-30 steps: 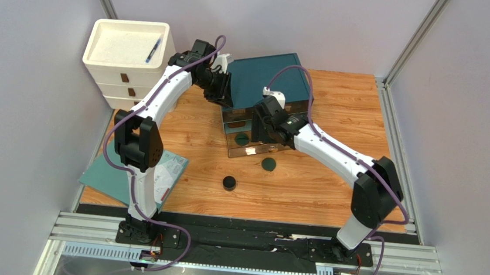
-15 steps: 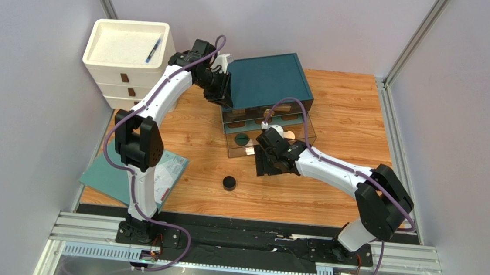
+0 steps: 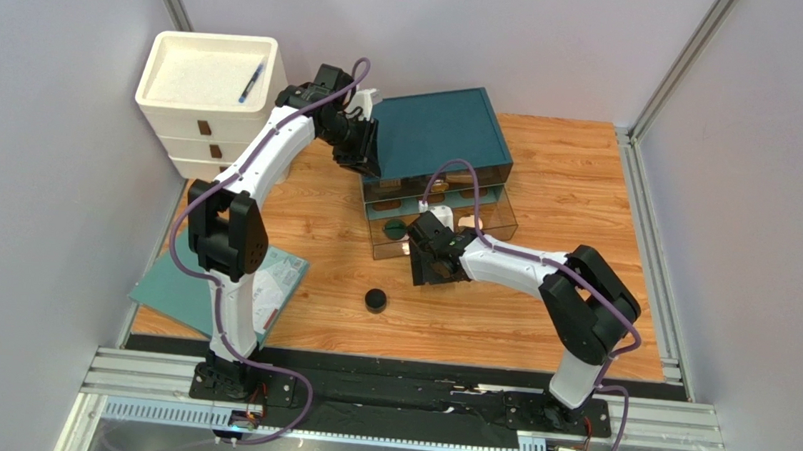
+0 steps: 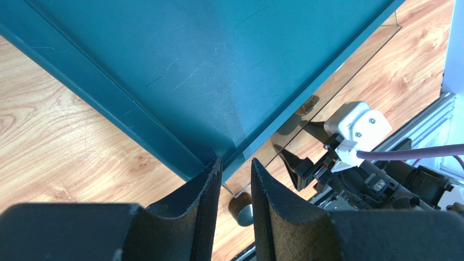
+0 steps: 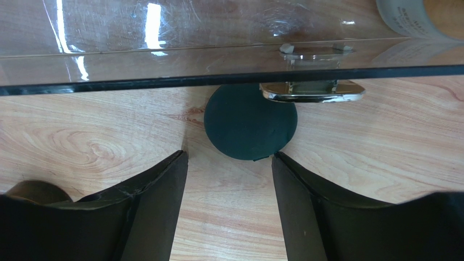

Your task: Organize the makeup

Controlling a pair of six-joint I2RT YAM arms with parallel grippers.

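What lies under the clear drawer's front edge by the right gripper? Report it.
A dark green disc lies on the wood table, just ahead of the open right gripper. Its far edge is covered by the drawer front and chrome handle.

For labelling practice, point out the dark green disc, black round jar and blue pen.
dark green disc (image 5: 248,124), right wrist view, centre of top face.
black round jar (image 3: 375,300), top external view, middle of lid.
blue pen (image 3: 251,81), top external view, mid-barrel.
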